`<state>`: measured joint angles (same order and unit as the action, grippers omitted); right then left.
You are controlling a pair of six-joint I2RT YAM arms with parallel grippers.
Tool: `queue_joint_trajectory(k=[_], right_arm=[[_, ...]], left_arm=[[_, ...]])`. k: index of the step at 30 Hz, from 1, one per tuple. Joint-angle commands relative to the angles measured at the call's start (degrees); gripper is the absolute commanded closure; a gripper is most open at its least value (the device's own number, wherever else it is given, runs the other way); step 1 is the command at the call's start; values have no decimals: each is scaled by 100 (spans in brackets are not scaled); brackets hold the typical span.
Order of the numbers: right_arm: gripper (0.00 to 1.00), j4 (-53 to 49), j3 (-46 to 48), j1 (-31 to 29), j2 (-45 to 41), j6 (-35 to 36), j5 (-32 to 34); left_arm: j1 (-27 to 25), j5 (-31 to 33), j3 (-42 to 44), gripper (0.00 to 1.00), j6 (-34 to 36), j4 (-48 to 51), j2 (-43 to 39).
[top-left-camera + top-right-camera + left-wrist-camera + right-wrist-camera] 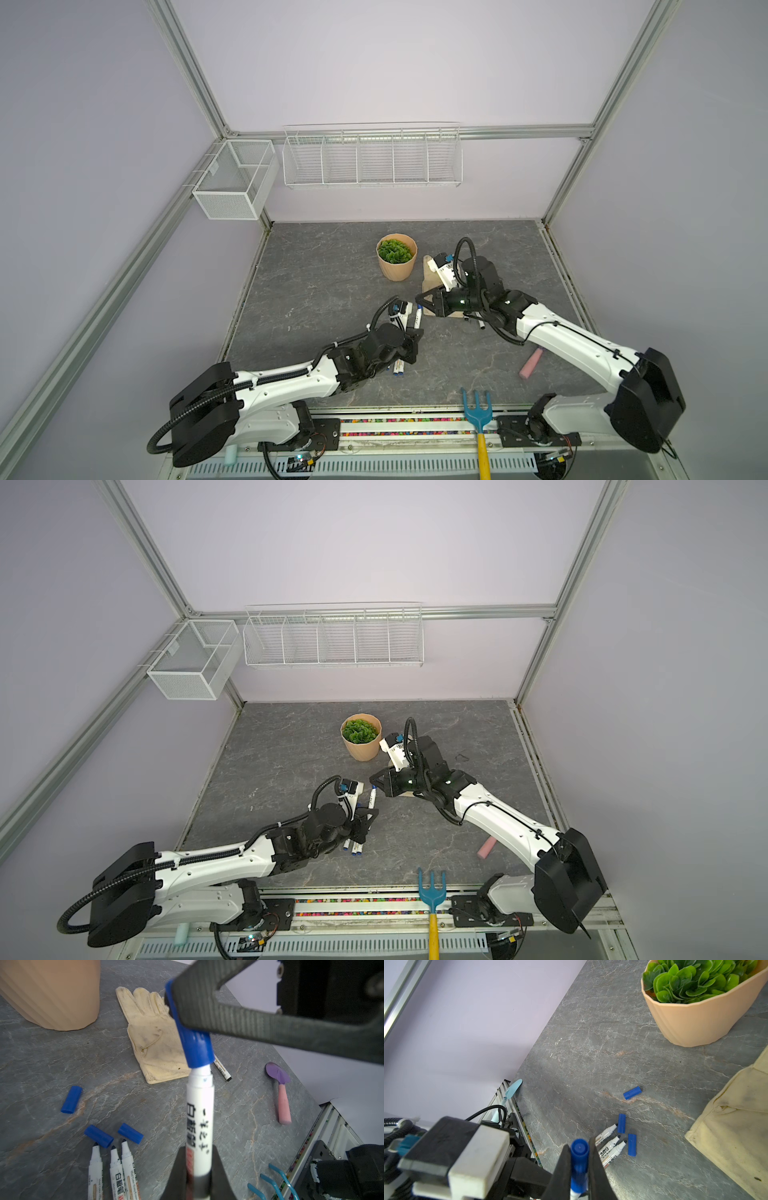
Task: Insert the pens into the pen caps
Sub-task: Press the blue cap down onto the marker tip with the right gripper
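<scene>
Pen (200,1118) is clamped by barrel in L gripper (198,1167), blue cap (195,1049) pinched tight in R gripper (579,1159) over its tip, both mid-air & in line so cap can push on; 3 more pens (116,1172) lie uncapped below.
</scene>
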<state>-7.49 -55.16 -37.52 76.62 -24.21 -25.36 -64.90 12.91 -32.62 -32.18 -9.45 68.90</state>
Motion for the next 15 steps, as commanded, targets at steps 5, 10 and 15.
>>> queue_joint_trajectory(k=[5,10,15], right_arm=[[93,-588,-212,302,-133,-50,-768],[93,-1155,-392,312,-124,-35,-1444],[93,-1988,-521,317,-66,266,-1820]], left_arm=[[100,637,-73,100,90,-832,-173],[186,774,-231,100,197,-684,-236],[199,754,-321,100,282,-569,-212]])
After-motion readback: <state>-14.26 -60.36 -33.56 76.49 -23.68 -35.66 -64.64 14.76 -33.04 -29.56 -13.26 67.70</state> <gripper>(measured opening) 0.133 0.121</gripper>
